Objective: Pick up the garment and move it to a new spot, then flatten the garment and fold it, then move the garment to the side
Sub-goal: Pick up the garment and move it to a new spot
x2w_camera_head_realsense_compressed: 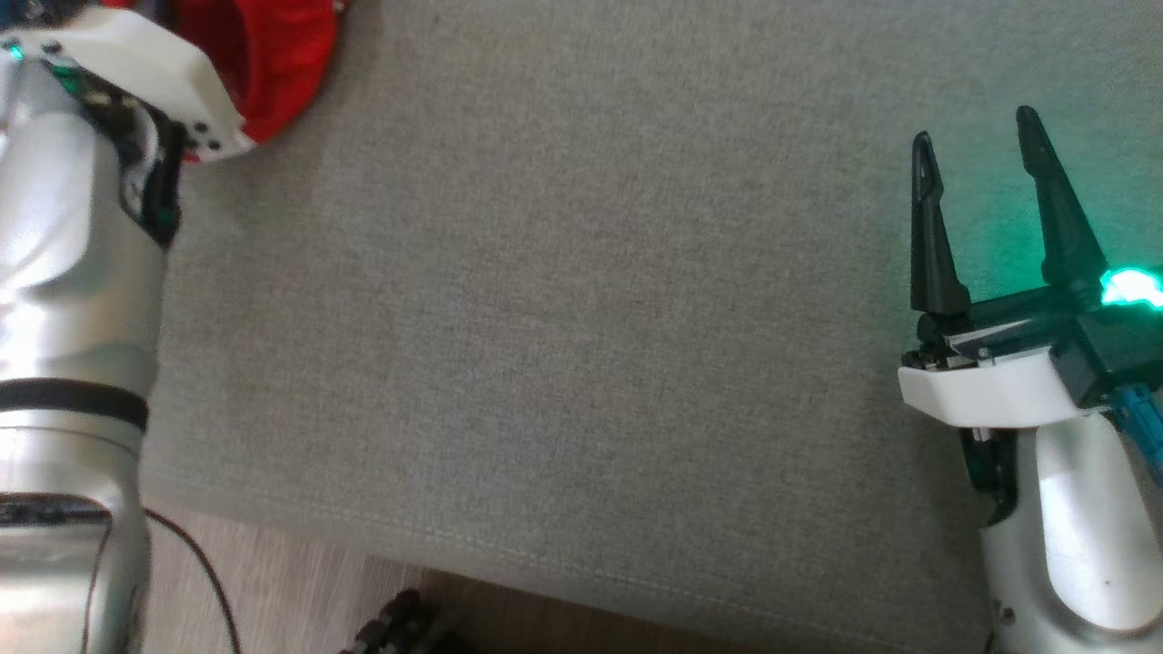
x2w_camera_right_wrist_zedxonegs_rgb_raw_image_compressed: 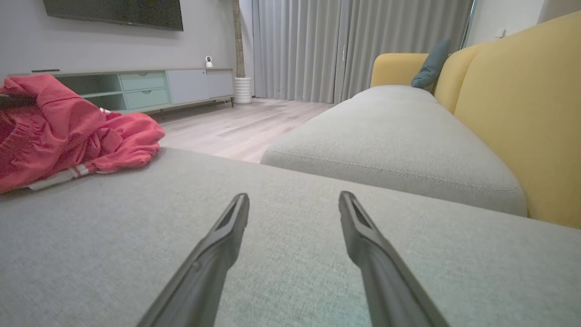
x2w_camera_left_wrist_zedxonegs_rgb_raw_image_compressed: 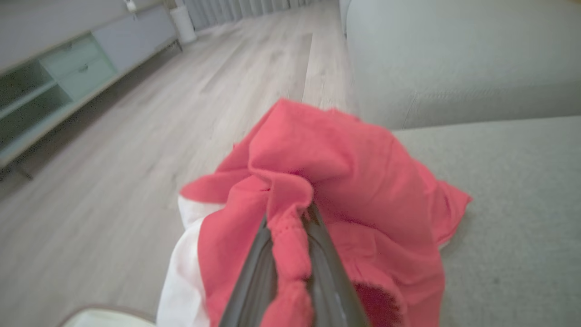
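Note:
The garment [x2w_camera_left_wrist_zedxonegs_rgb_raw_image_compressed: 345, 181] is a crumpled red piece with white trim, bunched at the far left corner of the grey cushion [x2w_camera_head_realsense_compressed: 581, 300]. My left gripper [x2w_camera_left_wrist_zedxonegs_rgb_raw_image_compressed: 290, 218] is shut on a fold of its red fabric, the two dark fingers [x2w_camera_left_wrist_zedxonegs_rgb_raw_image_compressed: 254, 268] pinching it between them. In the head view a red patch of the garment [x2w_camera_head_realsense_compressed: 273, 64] peeks from behind the left wrist at the top left. The right wrist view has the garment [x2w_camera_right_wrist_zedxonegs_rgb_raw_image_compressed: 68, 131] lying at its left. My right gripper [x2w_camera_head_realsense_compressed: 977, 150] hovers open over bare cushion on the right, far from the cloth.
The cushion's front edge [x2w_camera_head_realsense_compressed: 545, 563] runs along the bottom, with wood floor [x2w_camera_head_realsense_compressed: 273, 581] and a dark cable below it. A second grey seat [x2w_camera_right_wrist_zedxonegs_rgb_raw_image_compressed: 399, 145] and yellow backrest [x2w_camera_right_wrist_zedxonegs_rgb_raw_image_compressed: 522, 113] lie ahead of the right gripper. A low cabinet [x2w_camera_left_wrist_zedxonegs_rgb_raw_image_compressed: 68, 77] stands across the floor.

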